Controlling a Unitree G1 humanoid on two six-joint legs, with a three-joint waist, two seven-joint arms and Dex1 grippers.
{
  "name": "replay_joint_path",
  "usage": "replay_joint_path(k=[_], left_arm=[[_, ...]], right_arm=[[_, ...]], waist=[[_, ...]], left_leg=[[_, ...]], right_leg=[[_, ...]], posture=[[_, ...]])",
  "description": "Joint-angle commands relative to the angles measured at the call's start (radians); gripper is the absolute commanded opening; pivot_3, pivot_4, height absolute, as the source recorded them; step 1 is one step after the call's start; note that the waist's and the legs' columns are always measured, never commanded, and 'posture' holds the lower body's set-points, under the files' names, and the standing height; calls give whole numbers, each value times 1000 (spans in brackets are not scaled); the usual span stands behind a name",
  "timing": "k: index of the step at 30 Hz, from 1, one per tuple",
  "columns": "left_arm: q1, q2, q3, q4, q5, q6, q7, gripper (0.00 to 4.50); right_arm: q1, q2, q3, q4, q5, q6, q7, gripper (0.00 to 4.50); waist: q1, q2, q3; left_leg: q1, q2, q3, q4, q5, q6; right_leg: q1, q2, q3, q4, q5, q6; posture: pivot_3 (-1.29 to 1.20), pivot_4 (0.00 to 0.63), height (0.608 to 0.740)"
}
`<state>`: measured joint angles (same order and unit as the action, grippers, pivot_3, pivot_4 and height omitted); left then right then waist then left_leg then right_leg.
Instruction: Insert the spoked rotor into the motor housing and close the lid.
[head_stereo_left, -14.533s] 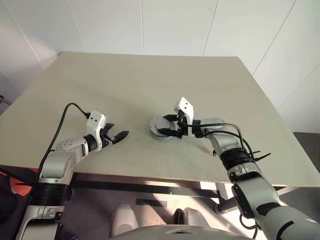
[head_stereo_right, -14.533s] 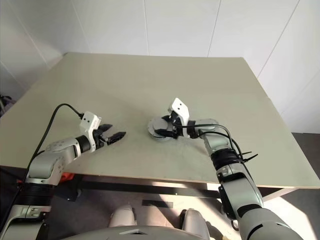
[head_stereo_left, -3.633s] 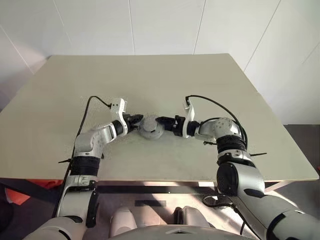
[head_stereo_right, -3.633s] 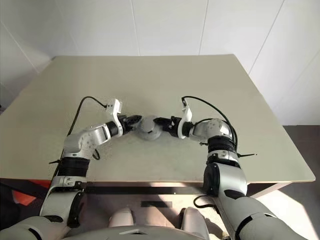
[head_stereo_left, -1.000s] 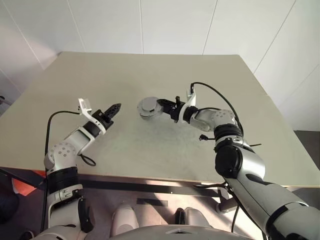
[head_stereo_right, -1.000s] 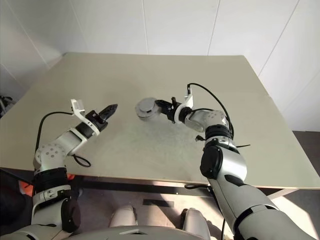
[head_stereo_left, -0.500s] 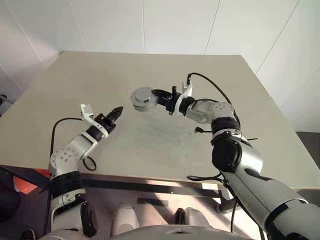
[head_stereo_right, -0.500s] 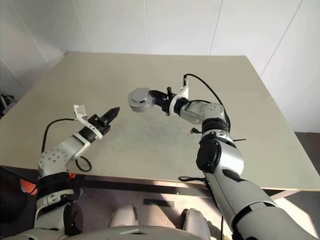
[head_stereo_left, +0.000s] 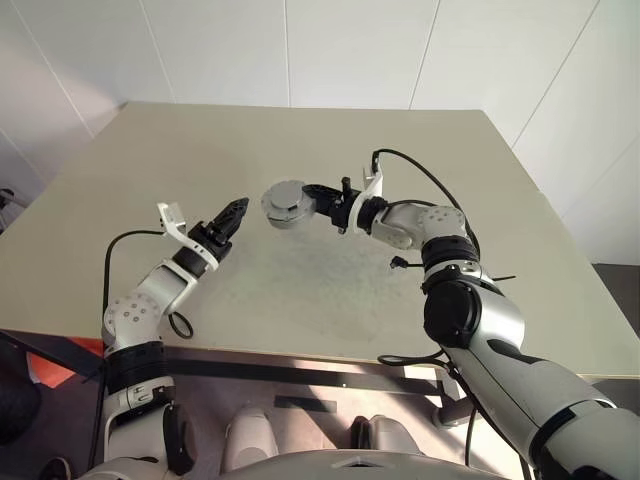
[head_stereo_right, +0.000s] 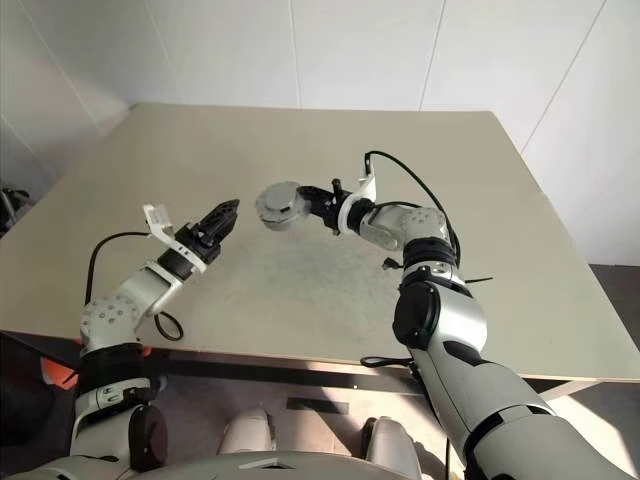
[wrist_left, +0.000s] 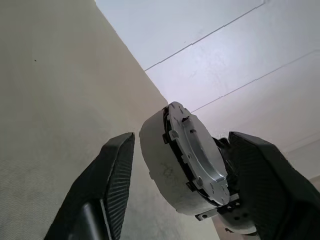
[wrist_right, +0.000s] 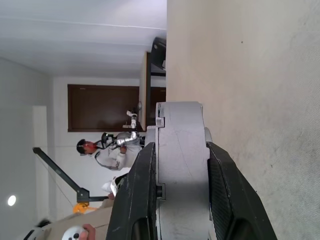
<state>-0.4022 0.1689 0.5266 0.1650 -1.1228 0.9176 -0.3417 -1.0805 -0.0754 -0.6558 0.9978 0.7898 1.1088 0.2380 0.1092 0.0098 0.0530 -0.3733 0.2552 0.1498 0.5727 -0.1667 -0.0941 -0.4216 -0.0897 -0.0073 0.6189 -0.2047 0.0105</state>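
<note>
While the motor housing, a closed round grey assembly with the lid seated on it, hangs above the tabletop, the right claw grasps it by its edge, one black finger on each flat face. Just off that claw's tip, on the housing's far side, the left claw points toward it with fingers spread apart, released and empty, not touching the housing.

Right claw is clamped flat-on around the motor housing; left claw gapes wide, just beside the housing
</note>
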Motion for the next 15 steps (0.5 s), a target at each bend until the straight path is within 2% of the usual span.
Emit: replay_joint_path(k=[1,15], left_arm=[[-44,-12,20,35,-92,48,20,3914],[-142,-77,3,144,-161,94,17,3914]], right_arm=[[-52,5,-36,-71,84,46,13,1168],[-7,95,-63,-241,176,175,-104,1168]], waist=[[1,0,0],[18,0,0]], left_leg=[[0,0,0,0,0,0],[0,0,0,0,0,0]], right_leg=[[0,0,0,0,0,0],[0,0,0,0,0,1]], posture=[[0,0,740],[0,0,740]])
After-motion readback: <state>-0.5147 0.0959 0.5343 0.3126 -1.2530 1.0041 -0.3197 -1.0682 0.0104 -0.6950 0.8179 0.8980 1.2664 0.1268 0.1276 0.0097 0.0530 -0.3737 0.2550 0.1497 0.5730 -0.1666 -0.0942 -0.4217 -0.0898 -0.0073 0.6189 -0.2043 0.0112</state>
